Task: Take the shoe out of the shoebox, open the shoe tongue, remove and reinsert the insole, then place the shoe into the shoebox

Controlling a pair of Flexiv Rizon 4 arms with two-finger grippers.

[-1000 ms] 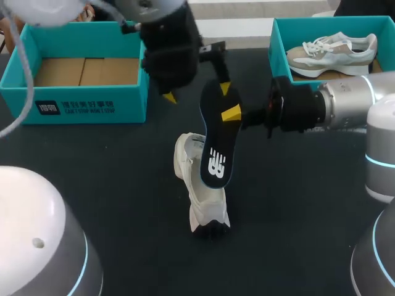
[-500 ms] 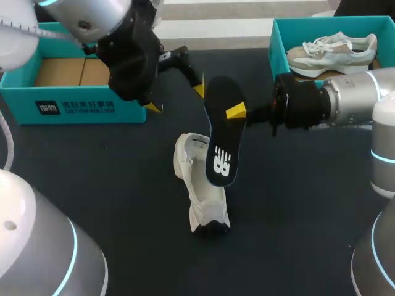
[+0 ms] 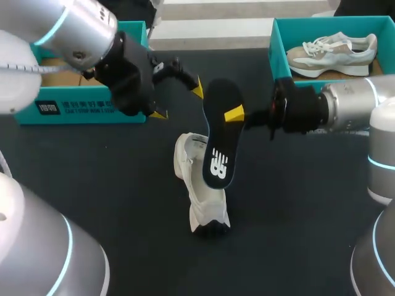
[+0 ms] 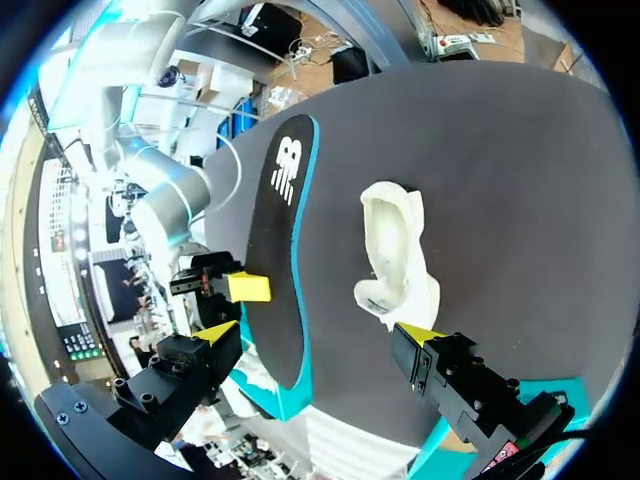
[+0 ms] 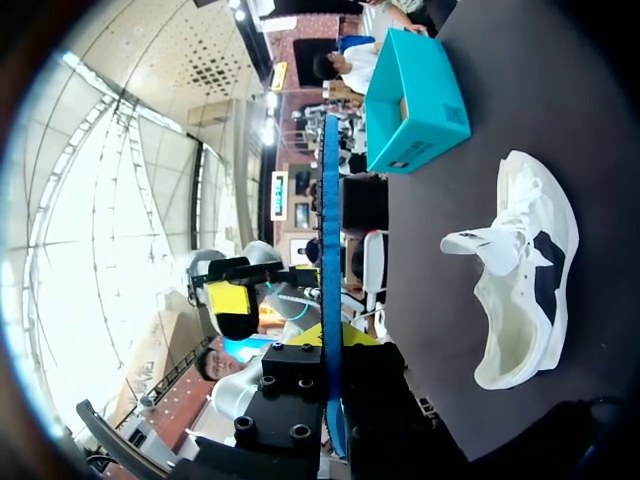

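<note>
A black insole (image 3: 219, 139) with a blue edge hangs tilted over the table, its side edge pinched in my right gripper (image 3: 234, 114), which is shut on it. In the right wrist view the insole (image 5: 329, 240) shows edge-on, rising from the right gripper (image 5: 333, 345). A white shoe (image 3: 199, 185) lies on the dark table below the insole's lower end. My left gripper (image 3: 178, 102) stands open to the left of the insole, holding nothing. In the left wrist view the insole (image 4: 285, 250) and the shoe (image 4: 395, 250) lie ahead of the left gripper (image 4: 318, 335).
A teal shoebox (image 3: 92, 105) with a cardboard floor stands at the back left, close behind my left arm. A second teal box (image 3: 274, 49) at the back right holds another pale shoe (image 3: 333, 49). The table's front half is bare dark surface.
My left arm has swung left and away from the insole, its gripper staying open. The right gripper keeps its hold, and the insole has shifted slightly.
</note>
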